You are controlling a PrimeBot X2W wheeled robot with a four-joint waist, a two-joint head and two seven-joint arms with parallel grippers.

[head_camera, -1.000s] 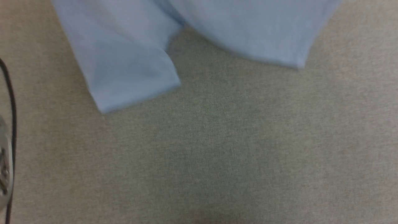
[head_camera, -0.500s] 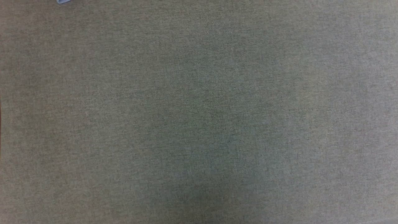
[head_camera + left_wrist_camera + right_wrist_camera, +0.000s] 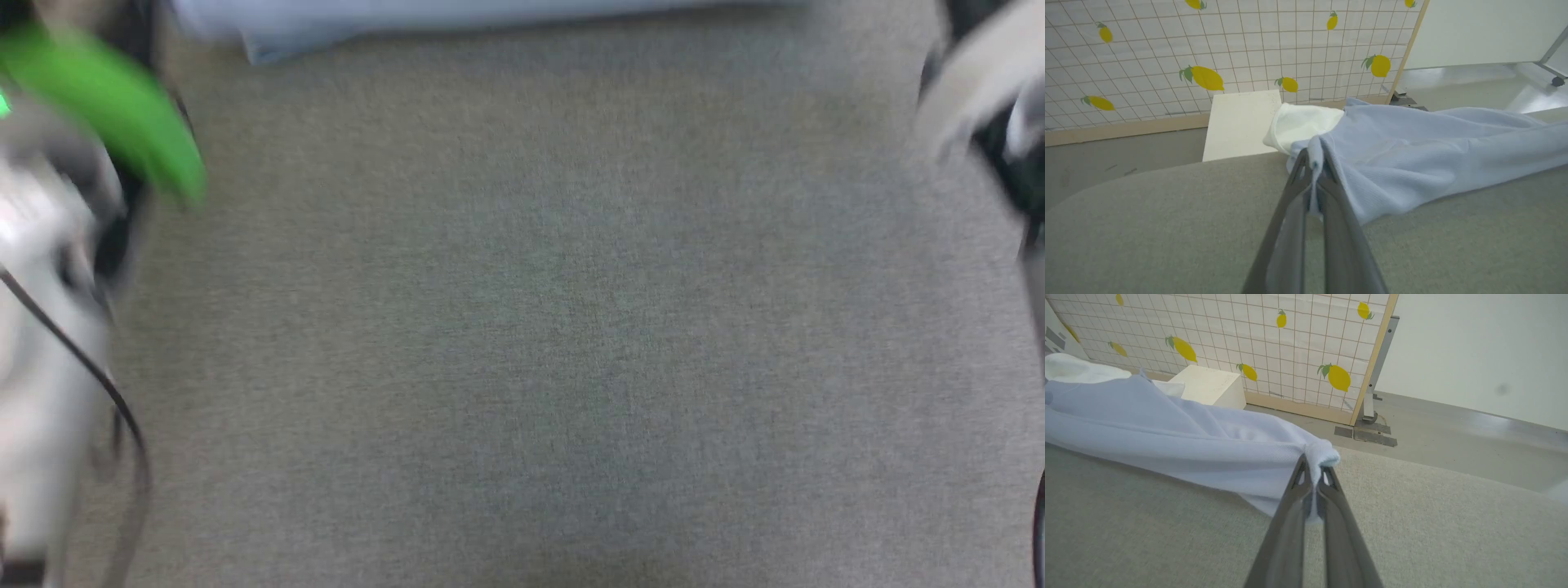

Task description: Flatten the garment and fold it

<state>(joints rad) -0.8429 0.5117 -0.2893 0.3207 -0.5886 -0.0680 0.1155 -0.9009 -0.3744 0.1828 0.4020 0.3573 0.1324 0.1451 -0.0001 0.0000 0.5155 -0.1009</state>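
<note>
Since a second ago the head view has swung. The garment (image 3: pixel 424 16) then filled its upper part and half a second ago had nearly left it; now it is a thin blue strip along the top edge. The cloth itself has moved, as both hands swung it down. Blurred arms now show at both sides. The left arm (image 3: pixel 41 327) is pale, with a green patch (image 3: pixel 114 106) and a black cable (image 3: pixel 98 384). The right arm (image 3: pixel 980 82) is in the upper corner.

Nearest is the table (image 3: pixel 531 343), flat under a grey cover of fine weave, its edge rounded in the left wrist view. The left hand (image 3: pixel 1314 163) is clenched on a bunched corner of the garment, with cloth pinched between its dark fingers (image 3: pixel 1286 228). The right hand (image 3: pixel 1314 465) is clamped the same way on a small rolled fold at the other end.

The garment is a soft, light blue, fine-ribbed knit. It is drawn long between the two hands, its long axis running left to right across the table, and its lower edge sags onto the cover. At the left hand's end a white collar shows.

Beyond the table a white block (image 3: pixel 1241 122) stands on the grey floor (image 3: pixel 1453 420). Behind it is a wood-framed screen (image 3: pixel 1249 41) of white grid printed with yellow lemons. Farther right is a plain white wall (image 3: pixel 1474 343).
</note>
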